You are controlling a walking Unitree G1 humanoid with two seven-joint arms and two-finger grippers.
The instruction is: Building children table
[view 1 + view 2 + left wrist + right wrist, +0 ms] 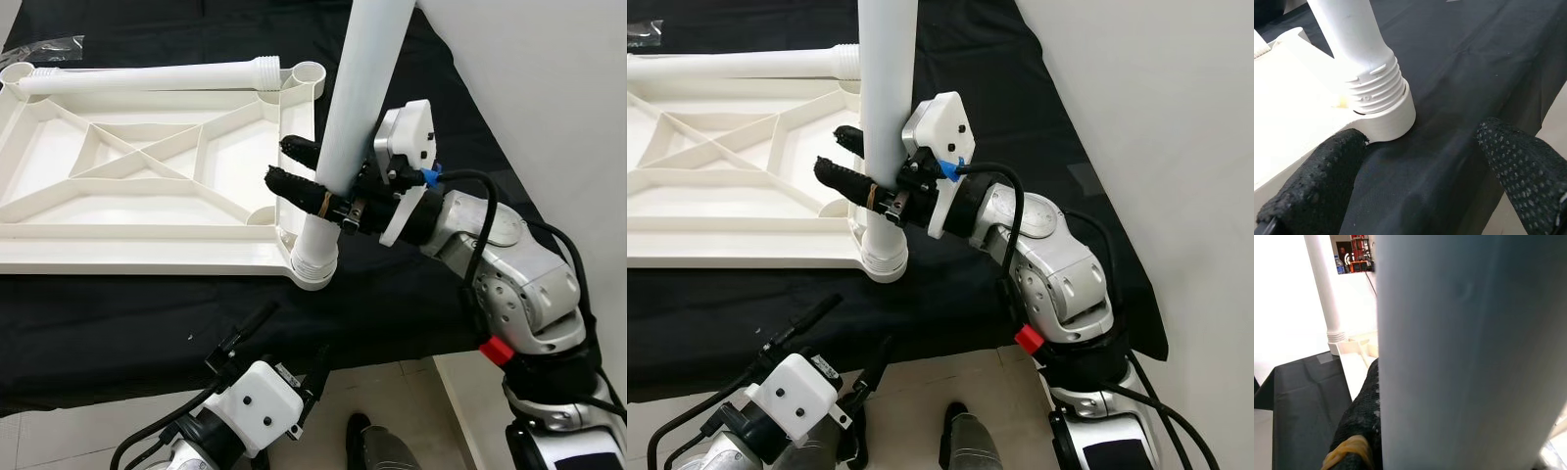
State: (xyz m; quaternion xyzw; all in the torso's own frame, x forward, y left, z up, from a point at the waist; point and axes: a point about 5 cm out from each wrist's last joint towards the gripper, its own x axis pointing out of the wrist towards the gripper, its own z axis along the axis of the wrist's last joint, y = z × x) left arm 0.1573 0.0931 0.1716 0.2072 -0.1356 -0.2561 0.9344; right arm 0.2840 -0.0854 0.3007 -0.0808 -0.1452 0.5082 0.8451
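Note:
The white plastic tabletop (118,250) lies upside down on a black cloth. A white table leg (353,108) stands upright with its threaded end in the near right corner socket (315,266). My right gripper (279,162) is shut on this leg a little above the socket, one black finger on each side. A second leg (147,78) lies along the tabletop's far edge. My left gripper (1420,166) hangs low by the cloth's front edge, open, with its fingers (1317,181) pointing at the socket and holding nothing.
The black cloth (421,294) covers the work surface and hangs over the front edge. A white wall (549,88) stands close on the right. A clear plastic bag (49,44) lies at the far left. Pale floor (411,392) shows below.

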